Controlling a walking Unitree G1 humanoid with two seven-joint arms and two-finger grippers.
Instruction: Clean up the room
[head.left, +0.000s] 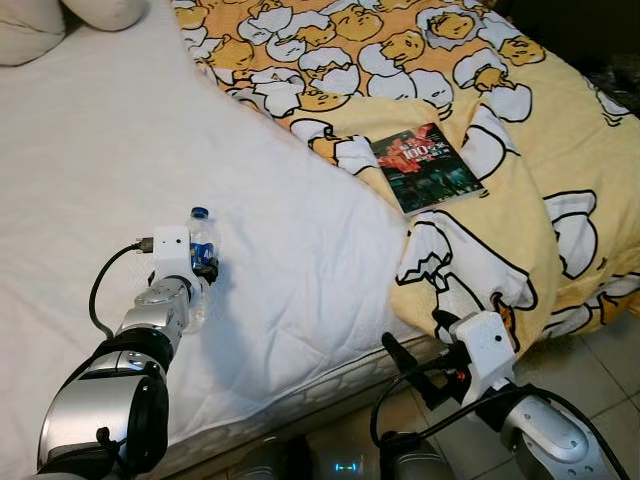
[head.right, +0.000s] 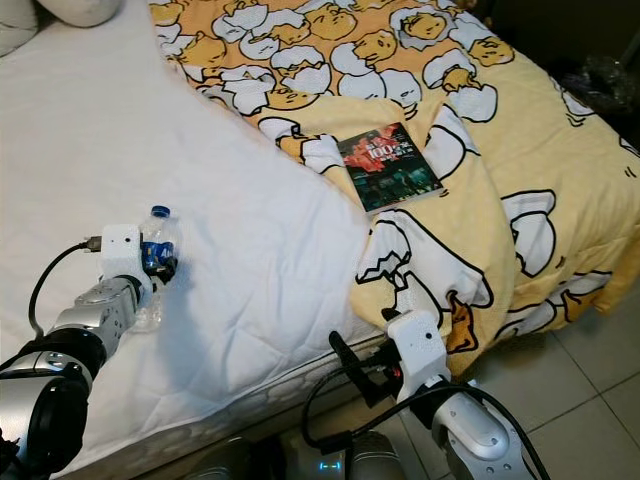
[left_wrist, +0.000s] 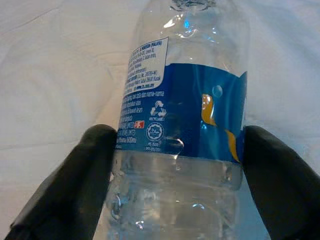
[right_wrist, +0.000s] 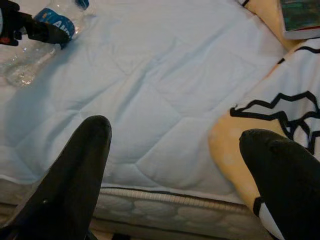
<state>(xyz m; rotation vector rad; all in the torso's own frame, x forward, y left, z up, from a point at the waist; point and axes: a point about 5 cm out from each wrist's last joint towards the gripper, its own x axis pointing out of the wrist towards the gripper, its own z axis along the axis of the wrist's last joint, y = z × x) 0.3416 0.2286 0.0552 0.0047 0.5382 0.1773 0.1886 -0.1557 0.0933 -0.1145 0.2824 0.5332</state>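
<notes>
Left gripper (head.left: 203, 268) is clamped on the water bottle (head.left: 201, 240) over the white mattress (head.left: 90, 170), at about 8 o'clock in the head view. Bottle lies on its side, blue cap at 12 o'clock, fingers pinching it on the blue label band. In the left wrist view the two black fingers (left_wrist: 75, 185) sit at 9 and 3 o'clock of the bottle (left_wrist: 182, 120), both pressed against the lower part of the label.

Right gripper (head.left: 425, 355) hangs off the bed edge at about 5 o'clock, fingers spread wide apart, holding nothing. Right wrist view looks between those fingers (right_wrist: 70, 175) across the mattress seam; the bottle and left fingertip show far off at 11 o'clock.

Hard to make out: bottle's lower half is hidden behind the left wrist in the head views; cap is cut off in the left wrist view.

A book (head.left: 427, 166) lies flat on the yellow duvet (head.left: 560, 130) at about 1 o'clock, well apart from both grippers; in the right wrist view just its corner shows.
</notes>
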